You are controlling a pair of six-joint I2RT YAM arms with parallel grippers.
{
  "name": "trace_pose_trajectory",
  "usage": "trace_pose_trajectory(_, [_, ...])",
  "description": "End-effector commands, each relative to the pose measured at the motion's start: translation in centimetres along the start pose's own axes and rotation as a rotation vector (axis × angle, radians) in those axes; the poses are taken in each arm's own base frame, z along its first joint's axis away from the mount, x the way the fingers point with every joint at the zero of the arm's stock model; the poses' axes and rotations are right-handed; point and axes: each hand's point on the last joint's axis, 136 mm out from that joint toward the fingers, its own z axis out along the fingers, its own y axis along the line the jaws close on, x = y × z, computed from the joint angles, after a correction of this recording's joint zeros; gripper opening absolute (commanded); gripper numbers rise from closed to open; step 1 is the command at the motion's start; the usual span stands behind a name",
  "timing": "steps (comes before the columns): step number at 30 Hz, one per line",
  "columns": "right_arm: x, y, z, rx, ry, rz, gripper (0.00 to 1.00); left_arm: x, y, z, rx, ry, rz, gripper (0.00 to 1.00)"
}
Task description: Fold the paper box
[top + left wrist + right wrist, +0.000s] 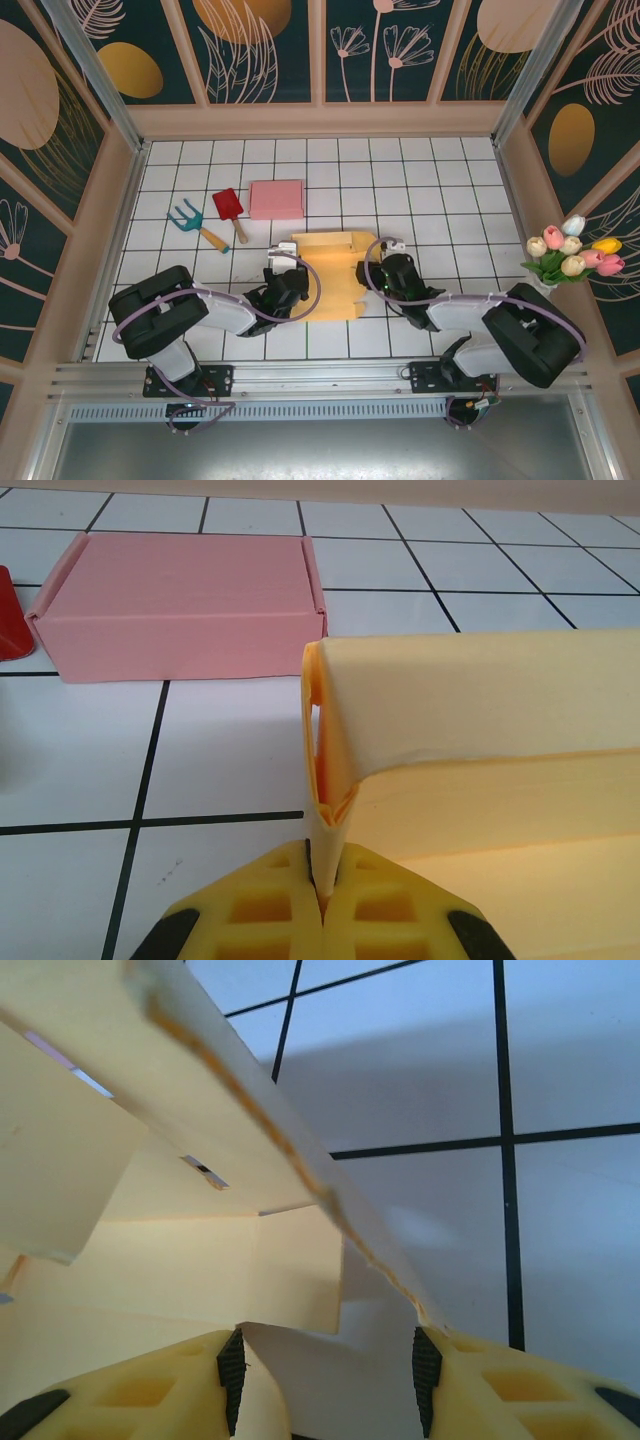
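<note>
Lying beyond the paper box (330,285): pink box (276,199), red shovel (229,209), blue rake (190,220).

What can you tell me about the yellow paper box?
The yellow box is thin pale cardboard, only half folded, lying open in the middle of the white tiled table. Its left wall stands up, doubled over, pinched by the left tool. A right flap rises between the spread fingers of the right tool. Small slots show in it.
</note>
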Motion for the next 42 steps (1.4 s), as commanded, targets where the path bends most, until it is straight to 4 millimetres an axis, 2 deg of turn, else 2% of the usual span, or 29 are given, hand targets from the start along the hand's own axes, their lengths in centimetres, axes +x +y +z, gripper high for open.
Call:
trace_pose_trajectory(1, [-1.3, 1.7, 0.3, -0.098, -0.037, 0.027, 0.51, -0.4, -0.9, -0.1, 0.026, -0.004, -0.022, 0.00])
trace_pose_trajectory(6, [-1.5, 1.9, 1.3, -0.102, -0.024, 0.022, 0.51, -0.3, -1.1, -0.1, 0.036, 0.001, -0.017, 0.00])
trace_pose_trajectory(12, [-1.9, 3.0, 1.6, -0.159, -0.050, -0.008, 0.50, -0.4, -1.2, -0.2, 0.046, 0.003, -0.020, 0.00])
trace_pose_trajectory(19, [-3.5, 3.0, 0.3, -0.159, -0.145, -0.037, 0.50, -0.4, -1.3, -0.2, 0.048, 0.006, -0.023, 0.00])
trace_pose_trajectory(23, [-3.7, 3.5, -0.4, -0.190, -0.162, -0.064, 0.50, -0.3, -1.5, -0.1, 0.056, 0.013, -0.028, 0.00])
trace_pose_trajectory(33, [-1.7, 7.1, -0.6, -0.303, -0.089, -0.120, 0.50, -0.5, -2.0, 0.0, 0.070, 0.016, -0.044, 0.00])
trace_pose_trajectory(42, [0.4, 7.6, 1.5, -0.269, -0.025, -0.147, 0.50, -0.4, -2.0, -0.1, 0.074, 0.019, -0.050, 0.00])
